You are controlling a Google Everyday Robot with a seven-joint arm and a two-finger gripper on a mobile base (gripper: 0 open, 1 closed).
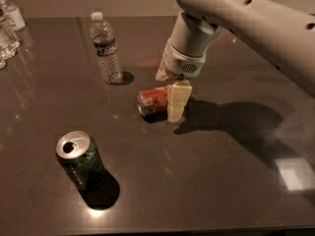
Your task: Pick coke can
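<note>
The coke can [152, 101], red-orange with a white patch, lies on its side near the middle of the dark table [221, 181]. My gripper [168, 97] hangs from the pale arm that comes in from the upper right, and it is down over the can's right end. It is open. One pale finger [177, 100] stands in front of the can and hides that end. The other finger [161, 74] shows behind the can. The can rests on the table.
A dark green can [81, 160] with an opened silver top stands at the front left. A clear water bottle [106, 48] stands behind the coke can to the left. More bottles [7, 26] stand at the far left edge.
</note>
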